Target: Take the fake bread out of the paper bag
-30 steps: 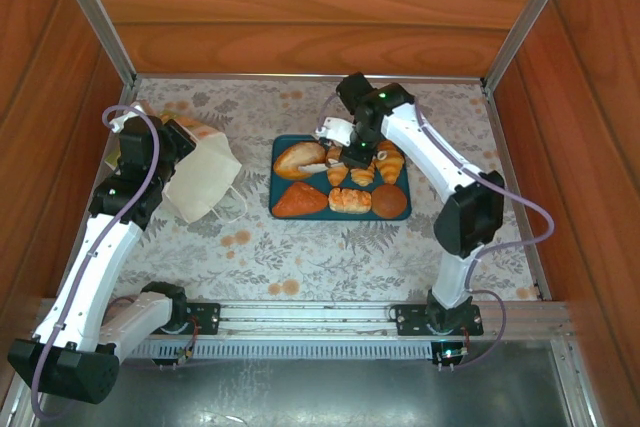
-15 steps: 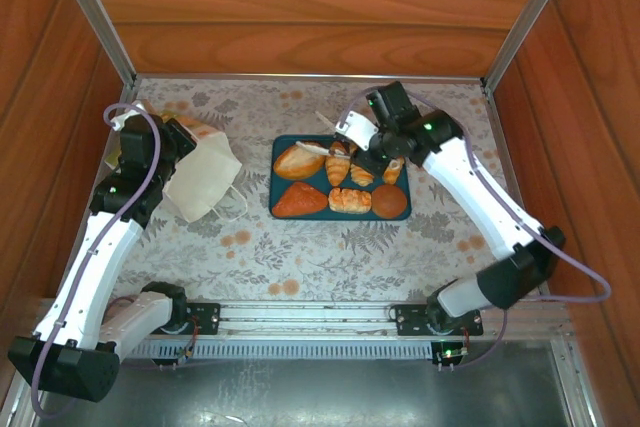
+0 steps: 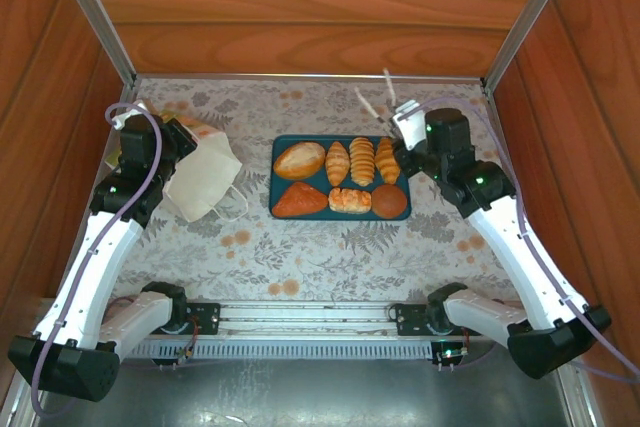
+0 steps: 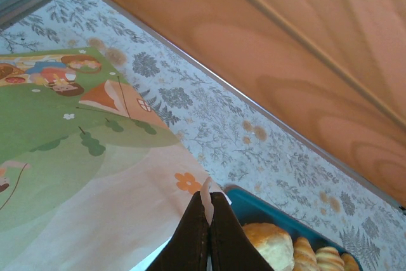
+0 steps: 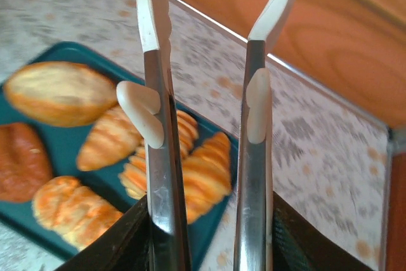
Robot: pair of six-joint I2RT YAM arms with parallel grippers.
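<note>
The paper bag (image 3: 205, 179) lies on its side at the left, white with a green printed panel (image 4: 57, 125). My left gripper (image 4: 209, 196) is shut on the bag's thin paper edge. Several pieces of fake bread lie on a teal tray (image 3: 283, 179): an oval roll (image 3: 299, 159), three ridged croissants (image 3: 362, 160), a triangular piece (image 3: 298, 201) and a round bun (image 3: 389, 201). My right gripper (image 3: 378, 92) hangs above the tray's back right corner. Its long metal fingers (image 5: 155, 131) with white tips stand open, and nothing is between them. Below them lies a croissant (image 5: 203, 172).
The floral tablecloth (image 3: 330, 247) covers the table. Wooden walls (image 3: 300, 7) with metal corner posts close in the back and both sides. A metal rail (image 3: 300, 322) with both arm bases runs along the near edge.
My right arm has swung from low over the croissants up and to the right, past the tray's corner, its fingers empty. The left arm and the bag have not moved.
</note>
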